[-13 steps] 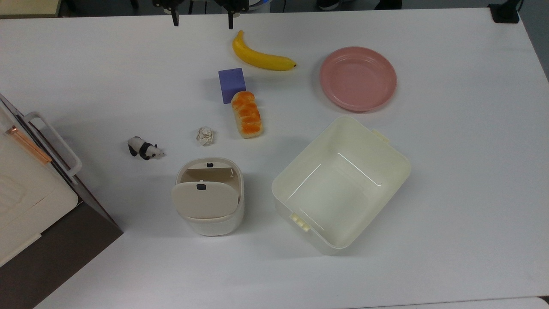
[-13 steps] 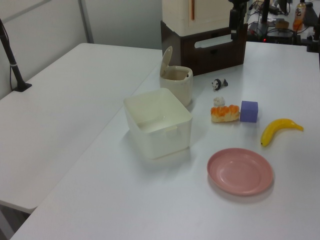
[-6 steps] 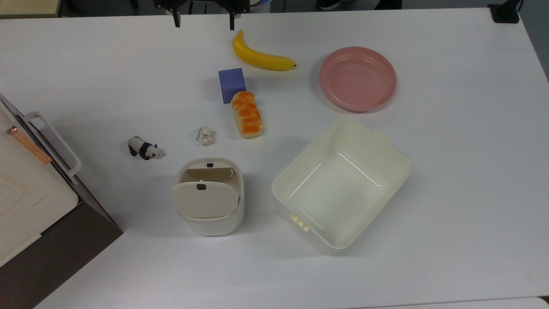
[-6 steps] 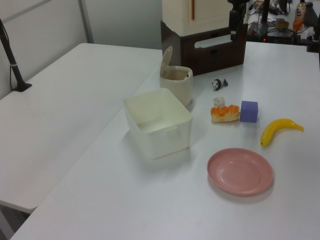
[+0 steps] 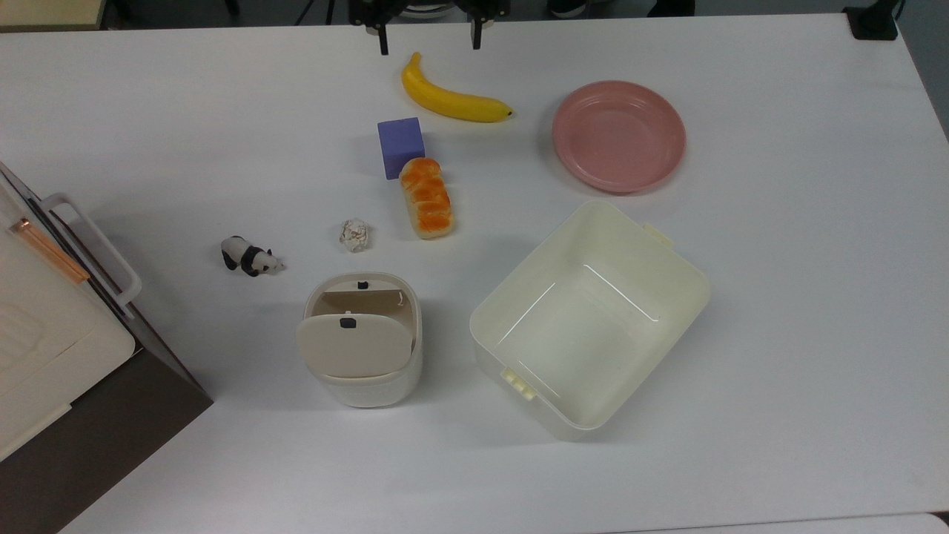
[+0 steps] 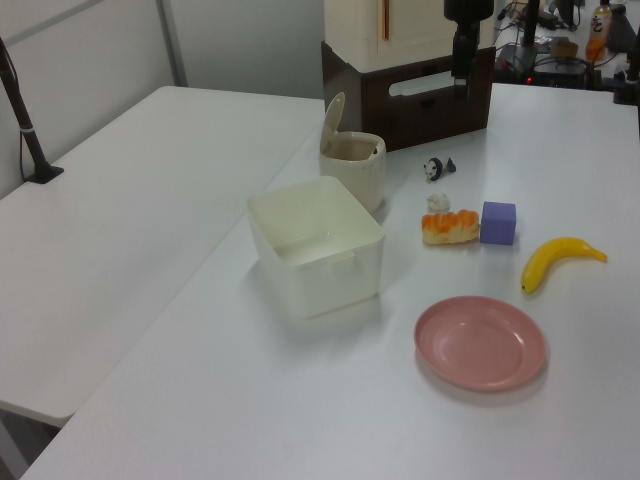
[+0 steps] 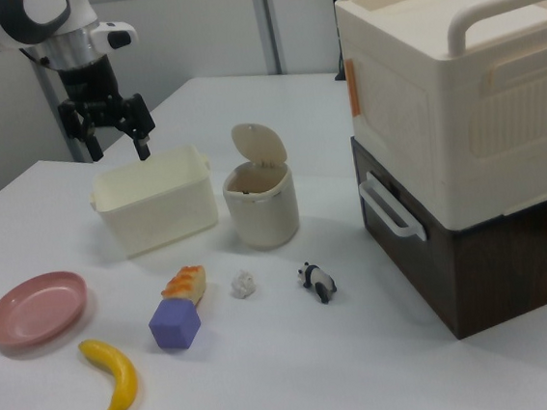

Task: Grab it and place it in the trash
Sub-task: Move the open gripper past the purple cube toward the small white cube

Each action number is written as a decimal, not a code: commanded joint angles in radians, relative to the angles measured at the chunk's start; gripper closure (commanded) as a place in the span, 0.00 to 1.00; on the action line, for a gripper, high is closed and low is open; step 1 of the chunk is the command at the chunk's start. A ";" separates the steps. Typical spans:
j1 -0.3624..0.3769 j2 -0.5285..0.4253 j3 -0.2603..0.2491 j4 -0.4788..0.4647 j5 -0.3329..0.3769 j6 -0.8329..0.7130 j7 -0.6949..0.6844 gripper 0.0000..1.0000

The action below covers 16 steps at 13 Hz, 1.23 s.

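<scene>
Nothing picked up yet.
Paper ball [image 5: 354, 235] lies just beside the bin [image 5: 362, 371], whose flap is tipped up ready; gripper [image 7: 108, 132] hangs high, fingers spread, empty.

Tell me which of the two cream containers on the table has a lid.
The smaller cream rounded bin, with its flap lid tipped up. The larger cream rectangular tub beside it is lidless.

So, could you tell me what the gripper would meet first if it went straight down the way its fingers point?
Probably the banana. The open gripper hangs high, pointing down, roughly above the banana's curved end. Depth is unclear, so it might land on the bare table just beside it instead.
</scene>
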 commanded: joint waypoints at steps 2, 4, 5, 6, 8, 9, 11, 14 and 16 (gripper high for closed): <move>0.019 -0.014 -0.006 -0.042 0.021 0.005 0.011 0.00; 0.026 -0.014 -0.006 -0.094 0.021 0.050 0.009 0.00; 0.027 -0.019 -0.006 -0.133 0.021 0.089 0.011 0.00; 0.027 -0.021 -0.006 -0.172 0.022 0.129 0.011 0.00; 0.023 -0.010 -0.006 -0.252 0.021 0.215 0.011 0.00; 0.023 -0.004 -0.008 -0.277 0.022 0.249 0.011 0.00; 0.020 0.002 -0.008 -0.318 0.022 0.304 0.011 0.00; 0.018 0.016 -0.008 -0.329 0.021 0.315 0.011 0.00; 0.015 0.016 -0.008 -0.328 0.021 0.317 0.011 0.00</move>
